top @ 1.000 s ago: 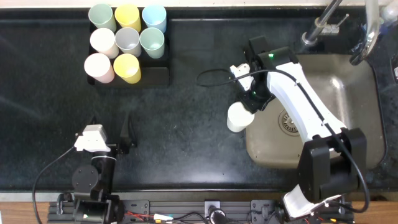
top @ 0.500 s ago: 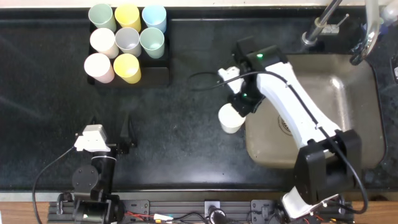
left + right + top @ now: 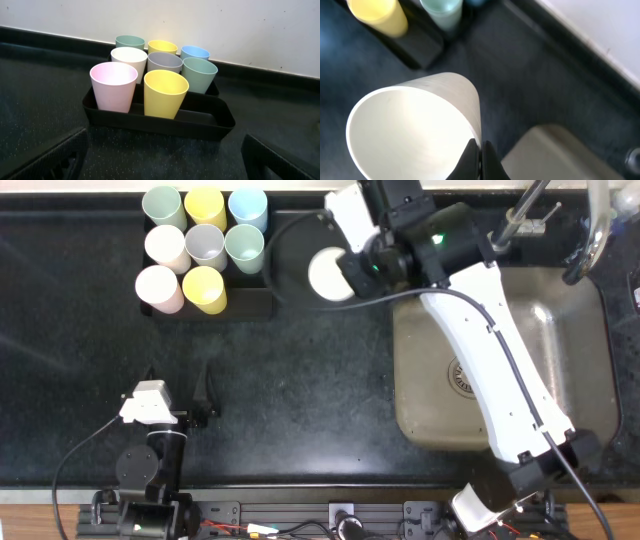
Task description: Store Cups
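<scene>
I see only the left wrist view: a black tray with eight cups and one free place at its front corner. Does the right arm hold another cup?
Observer: Yes. The right gripper is shut on the rim of a white cup, with its mouth facing up.
Operator: Where is that cup compared with the tray?
Observer: It is beside the tray, on the side toward the sink, and not yet over the free place.
Operator: And where is my own arm?
Observer: The left gripper is open over the dark counter, apart from the tray and nearer the counter's front edge.
</scene>
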Robot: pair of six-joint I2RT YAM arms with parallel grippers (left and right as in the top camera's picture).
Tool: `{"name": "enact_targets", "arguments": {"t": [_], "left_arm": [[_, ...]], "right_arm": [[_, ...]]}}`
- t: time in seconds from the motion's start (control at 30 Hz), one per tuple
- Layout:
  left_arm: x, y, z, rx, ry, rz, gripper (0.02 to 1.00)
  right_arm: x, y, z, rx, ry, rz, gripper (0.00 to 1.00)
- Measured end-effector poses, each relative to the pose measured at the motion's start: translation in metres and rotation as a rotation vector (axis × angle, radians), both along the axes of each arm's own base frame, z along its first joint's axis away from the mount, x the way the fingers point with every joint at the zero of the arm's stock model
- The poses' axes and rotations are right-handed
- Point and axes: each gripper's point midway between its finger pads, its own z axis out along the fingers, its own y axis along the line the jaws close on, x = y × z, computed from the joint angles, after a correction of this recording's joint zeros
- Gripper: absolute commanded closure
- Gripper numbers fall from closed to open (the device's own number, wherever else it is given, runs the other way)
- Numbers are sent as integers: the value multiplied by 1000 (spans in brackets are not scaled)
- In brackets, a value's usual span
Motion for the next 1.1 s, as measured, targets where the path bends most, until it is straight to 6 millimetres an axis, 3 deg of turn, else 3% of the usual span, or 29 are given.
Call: {"name": "enact_targets", "arguments": {"t": [0.1,0.2,0.37,0.5,0.6,1.1], "left_arm": [[0,0,0,0,0,0,18],[0,0,0,0,0,0,18],[0,0,0,0,0,0,18],[0,0,0,0,0,0,18],[0,0,0,0,0,0,18],[0,0,0,0,0,0,18]], "right_arm": [[-8,24,12,25,-25,21,961],[-15,54,12,49,-11,43,958],[-20,87,-30,20,136,13,958],[-13,95,-71,-31,252,-41,958],[-5,100,-86,-40,279,-67,956],[15,127,-91,70,263,-94,958]]}}
